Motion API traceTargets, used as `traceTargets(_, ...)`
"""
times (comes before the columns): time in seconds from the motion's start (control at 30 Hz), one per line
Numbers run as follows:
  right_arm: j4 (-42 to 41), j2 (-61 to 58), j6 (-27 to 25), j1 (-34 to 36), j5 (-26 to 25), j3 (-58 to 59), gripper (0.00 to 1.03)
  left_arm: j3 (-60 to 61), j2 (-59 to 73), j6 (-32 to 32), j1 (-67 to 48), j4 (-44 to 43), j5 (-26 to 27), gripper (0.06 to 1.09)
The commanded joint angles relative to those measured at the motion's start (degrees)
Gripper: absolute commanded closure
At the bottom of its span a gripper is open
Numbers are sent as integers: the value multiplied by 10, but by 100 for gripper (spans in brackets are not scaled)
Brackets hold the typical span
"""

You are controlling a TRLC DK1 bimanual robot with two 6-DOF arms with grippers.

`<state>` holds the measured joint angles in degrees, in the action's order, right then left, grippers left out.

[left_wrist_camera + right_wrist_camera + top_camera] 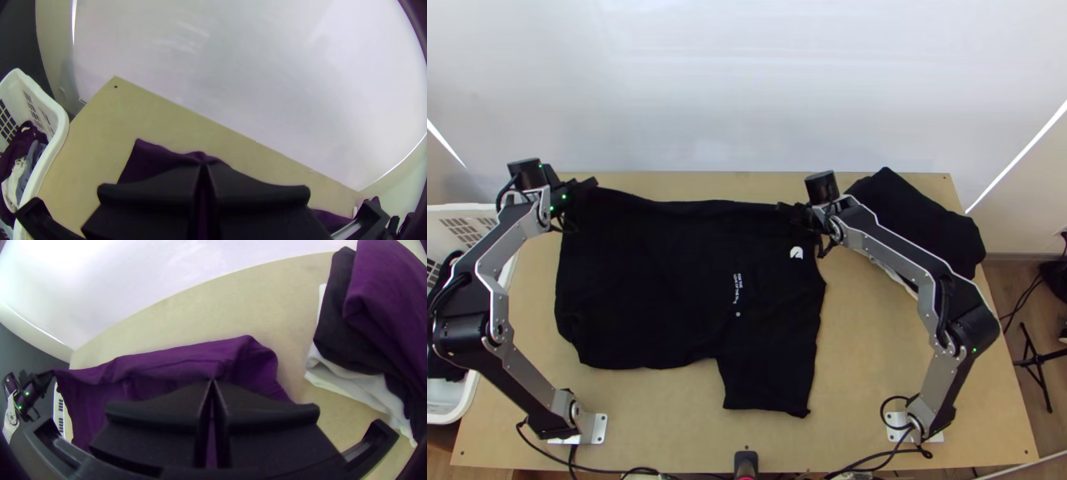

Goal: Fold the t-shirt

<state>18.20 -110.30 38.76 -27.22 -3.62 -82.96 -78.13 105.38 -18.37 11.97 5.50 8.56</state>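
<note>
Left gripper (pixel 579 196): closed on the T-shirt (pixel 667 280), upper left
Right gripper (pixel 793 214): closed on its far edge, upper centre-right
T-shirt: mostly spread, centre-left
Clothes pile (pixel 915 216): upper right

Your black shirt (pixel 659 280) lies mostly spread on the table (pixel 899 344), its middle a little toward 10 o'clock from the table's centre. Its body reaches toward 9 o'clock, and you have one short sleeve (pixel 767 384) out flat at its 5 o'clock, opening toward 6. A round white mark (pixel 796 253) sits near its 2 o'clock, with small white lettering (pixel 737 288) closer to the middle. Its far edge is pinched at 11 and 1 o'clock, gently wavy between; near 1 you probably have some cloth doubled over.
</note>
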Motion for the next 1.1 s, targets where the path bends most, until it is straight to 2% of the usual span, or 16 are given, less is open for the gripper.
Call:
traceTargets(0.0, 0, 35, -24, 0, -11, 36, 100, 39, -10, 27, 28, 7, 25, 105)
traceTargets(0.13, 0, 52, -33, 2, -24, 59, 100, 40, 29, 33, 63, -3, 30, 105)
traceTargets(0.27, 0, 62, -33, 0, -24, 75, 100, 51, 36, 35, 75, 20, 59, 105)
traceTargets(0.83, 2, 65, -47, -23, -54, 135, 100, 172, -71, 76, 75, 36, 83, 105)
traceTargets(1.07, 2, 76, -47, -38, -66, 169, 100, 181, -112, 82, 88, 77, 93, 105)
